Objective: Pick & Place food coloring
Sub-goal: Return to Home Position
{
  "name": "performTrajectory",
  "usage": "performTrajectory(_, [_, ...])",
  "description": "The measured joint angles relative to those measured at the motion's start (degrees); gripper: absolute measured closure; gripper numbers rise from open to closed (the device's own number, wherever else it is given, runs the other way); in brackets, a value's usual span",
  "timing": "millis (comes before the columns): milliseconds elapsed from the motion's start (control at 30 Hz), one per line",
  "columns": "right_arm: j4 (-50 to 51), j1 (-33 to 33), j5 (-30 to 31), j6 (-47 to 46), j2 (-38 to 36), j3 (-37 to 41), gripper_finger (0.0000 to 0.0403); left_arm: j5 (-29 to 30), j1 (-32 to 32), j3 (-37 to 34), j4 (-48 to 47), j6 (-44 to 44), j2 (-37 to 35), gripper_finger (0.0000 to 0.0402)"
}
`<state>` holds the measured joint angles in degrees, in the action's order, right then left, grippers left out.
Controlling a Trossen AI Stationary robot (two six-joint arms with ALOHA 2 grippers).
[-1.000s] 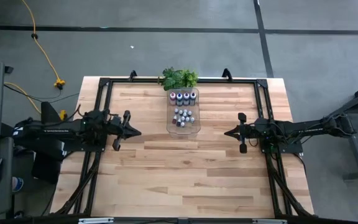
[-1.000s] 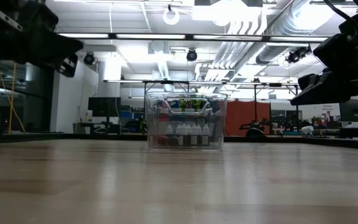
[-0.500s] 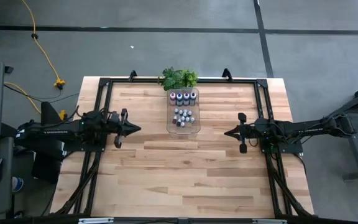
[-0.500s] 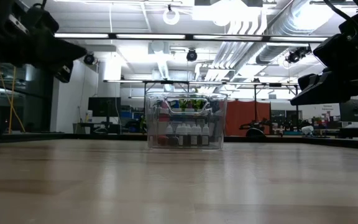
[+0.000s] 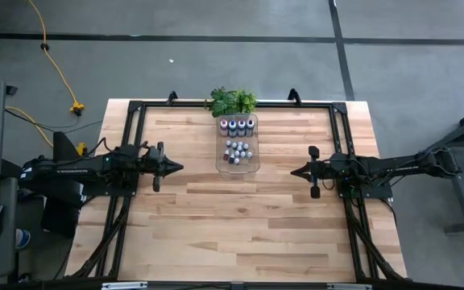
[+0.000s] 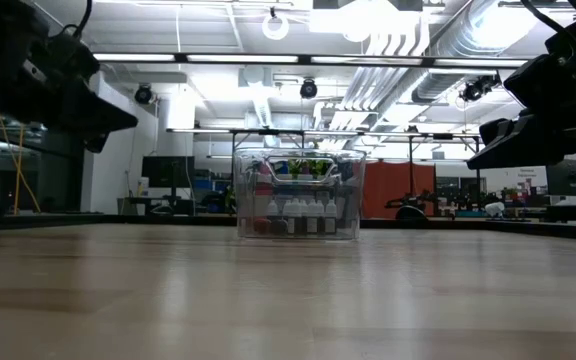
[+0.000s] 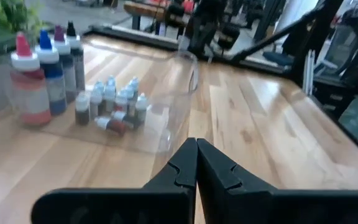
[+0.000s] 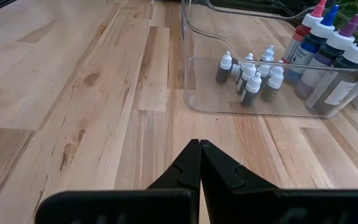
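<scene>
- Food coloring sits inside a clear bin at the far middle of the tabletop, just in front of a plant.
- Four big bottles stand upright in a row at the bin's plant end. Their tops are pink, blue, purple and black.
- A cluster of small bottles with whitish caps is bunched at mid-bin, close together and nearer the open tabletop than the big row. The rest of the bin floor is bare.
- Seen from the left wrist, most small bottles are upright, and a reddish one appears to lie on its side among them.
- The left pincer hangs above the tabletop to the left of the bin, well apart from it. Its fingers are pressed together with nothing between them and point toward the bin.
- The right pincer hangs on the opposite side, also clear of the bin. Its fingers meet tip to tip and it carries nothing.
- From table height, the bin shows the bottles lined along its floor, with both arms raised off the wood.
</scene>
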<state>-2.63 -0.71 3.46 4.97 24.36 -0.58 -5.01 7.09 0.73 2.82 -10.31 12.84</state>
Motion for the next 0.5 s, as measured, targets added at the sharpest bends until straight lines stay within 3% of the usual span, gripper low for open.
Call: performTrajectory(500, [0.0,0.0,0.0,0.0,0.0,0.0,0.0402,0.2,0.0,0.0,-1.2,0.0,0.0,0.0402])
